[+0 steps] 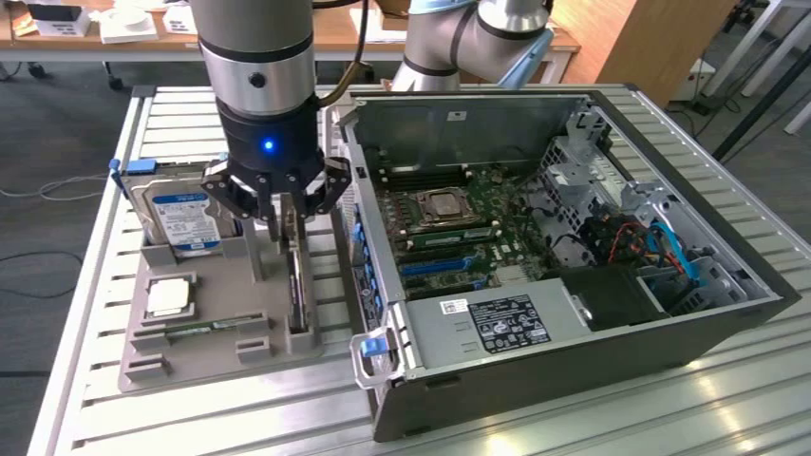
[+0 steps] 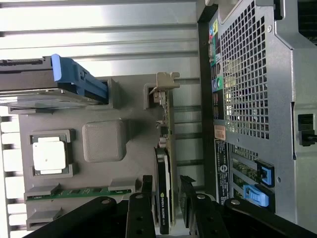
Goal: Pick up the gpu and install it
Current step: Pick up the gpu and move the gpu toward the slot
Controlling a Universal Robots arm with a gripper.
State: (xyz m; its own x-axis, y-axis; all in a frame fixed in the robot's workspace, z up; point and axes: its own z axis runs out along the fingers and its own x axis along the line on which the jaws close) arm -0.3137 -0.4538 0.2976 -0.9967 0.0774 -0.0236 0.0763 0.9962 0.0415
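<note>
The gpu (image 1: 298,285) is a thin dark card standing on edge in a slot of the grey holder (image 1: 254,366), on the side next to the computer case. In the wrist view the gpu (image 2: 165,168) runs as a narrow strip, with its pale metal bracket (image 2: 166,87) at the far end. My gripper (image 1: 289,217) hangs straight down over it. The gripper (image 2: 167,191) is open, with one black finger (image 2: 147,191) on each side of the card's near end and a small gap showing at each side.
The holder also carries a hard drive (image 1: 184,214) with a blue-white label, a square processor chip (image 1: 169,296) and a green memory stick (image 1: 203,328). The open computer case (image 1: 709,313) stands close on the exterior view's right, with blue card slots (image 1: 438,266) on its motherboard.
</note>
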